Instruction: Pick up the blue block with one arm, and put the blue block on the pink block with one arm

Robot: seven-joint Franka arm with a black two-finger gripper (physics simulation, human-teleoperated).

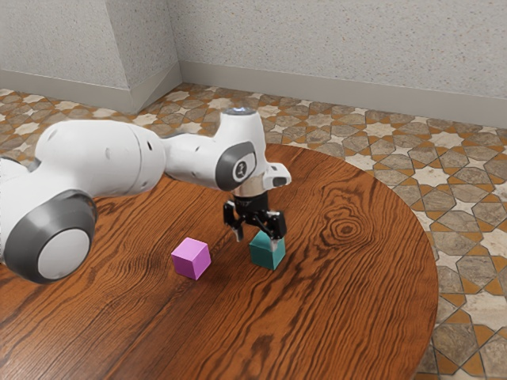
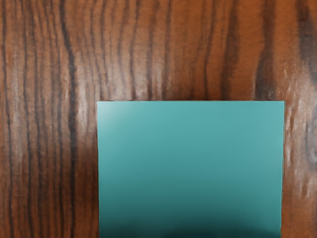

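The blue block (image 1: 268, 253), teal in colour, rests on the round wooden table (image 1: 341, 317) near its middle. My gripper (image 1: 258, 234) hangs a little off toward the exterior view's left of it, open, with its black fingertips still above the block and not yet astride it. Neither finger visibly presses the block. In the wrist view the blue block (image 2: 190, 168) lies close under my hand, its top face square to the wood grain. The pink block (image 1: 191, 258) sits on the table a short way toward the exterior view's left of the blue one, apart from it.
The table's curved edge (image 1: 432, 261) runs along the exterior view's right, with patterned tile floor (image 1: 467, 174) beyond. My white arm (image 1: 119, 170) reaches in from the exterior view's left, above the table behind the pink block.
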